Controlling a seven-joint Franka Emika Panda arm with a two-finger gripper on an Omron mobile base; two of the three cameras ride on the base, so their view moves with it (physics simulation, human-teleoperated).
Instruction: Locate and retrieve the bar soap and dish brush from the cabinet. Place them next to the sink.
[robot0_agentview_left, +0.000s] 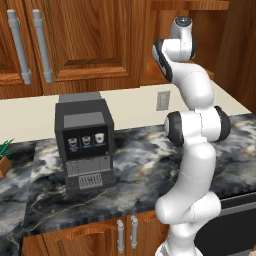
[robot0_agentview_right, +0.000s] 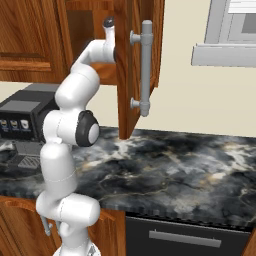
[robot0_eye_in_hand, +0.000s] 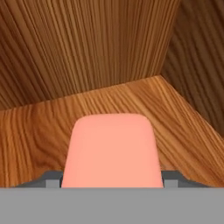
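The pink bar soap (robot0_eye_in_hand: 112, 151) fills the lower middle of the hand view and lies on the plain wooden shelf (robot0_eye_in_hand: 39, 135) inside the cabinet (robot0_agentview_right: 126, 75). My gripper (robot0_eye_in_hand: 112, 181) has one dark fingertip pressed against each side of the bar with no gap visible, so it looks shut on it. In both base views the arm reaches up into the open cabinet and the hand is hidden inside. The cabinet door (robot0_agentview_right: 155, 40) stands swung open, with its long grey bar handle (robot0_agentview_right: 146, 67). The dish brush is out of view.
The cabinet's back wall and right side wall close in right behind the soap. Below, a black coffee machine (robot0_agentview_left: 85, 142) stands on the dark marble counter (robot0_agentview_left: 145, 170). A closed wall cabinet (robot0_agentview_left: 80, 40) hangs to the left, and a potted plant (robot0_agentview_left: 4, 157) sits at the far left.
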